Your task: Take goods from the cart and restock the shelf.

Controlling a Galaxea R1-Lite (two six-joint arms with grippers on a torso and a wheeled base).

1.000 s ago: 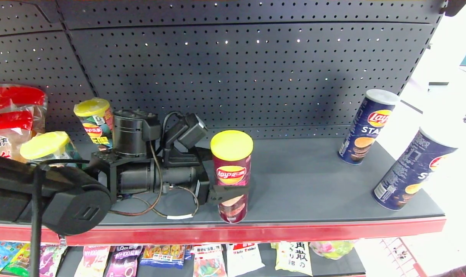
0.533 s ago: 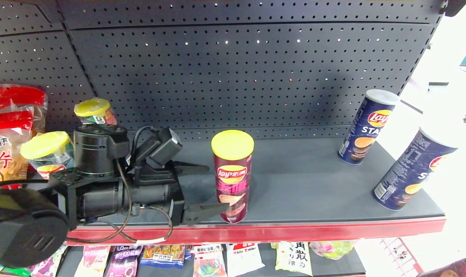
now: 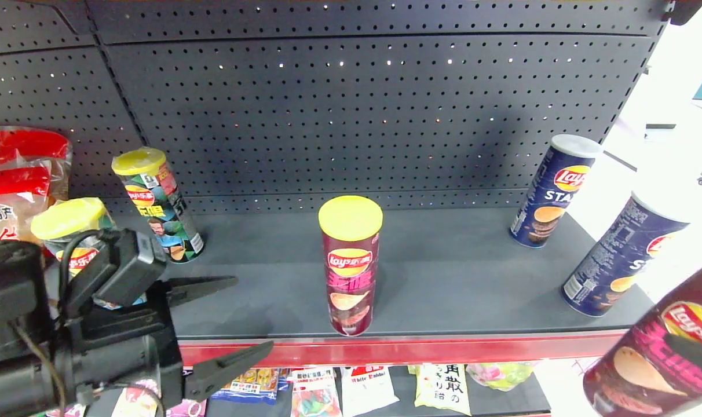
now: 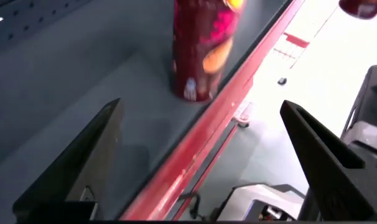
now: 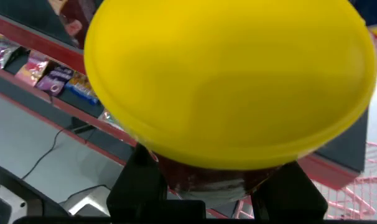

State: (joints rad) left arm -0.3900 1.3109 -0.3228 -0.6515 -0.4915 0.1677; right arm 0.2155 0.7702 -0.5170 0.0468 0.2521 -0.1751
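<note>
A maroon chips can (image 3: 351, 266) with a yellow lid stands upright near the front edge of the dark grey shelf (image 3: 443, 278). My left gripper (image 3: 252, 313) is open at the lower left, well apart from that can and level with the shelf's red lip. In the left wrist view the gripper (image 4: 201, 104) holds nothing, and the can (image 4: 201, 50) stands beyond its fingers. At the bottom right, my right gripper (image 3: 684, 362) is shut on a second maroon can (image 3: 646, 359), held below and in front of the shelf. Its yellow lid (image 5: 232, 81) faces the right wrist camera, above the right gripper (image 5: 213, 180).
Two dark blue cans (image 3: 554, 191) (image 3: 617, 260) stand at the shelf's right end. Two yellow-lidded cans (image 3: 154, 202) (image 3: 67, 223) and red snack bags (image 3: 15, 174) are at the left. Snack packets (image 3: 316, 388) fill the lower shelf. Bare shelf lies on both sides of the middle can.
My left gripper has pulled back from the maroon can to the left and toward me. The right gripper has come in at the bottom right holding another can.
</note>
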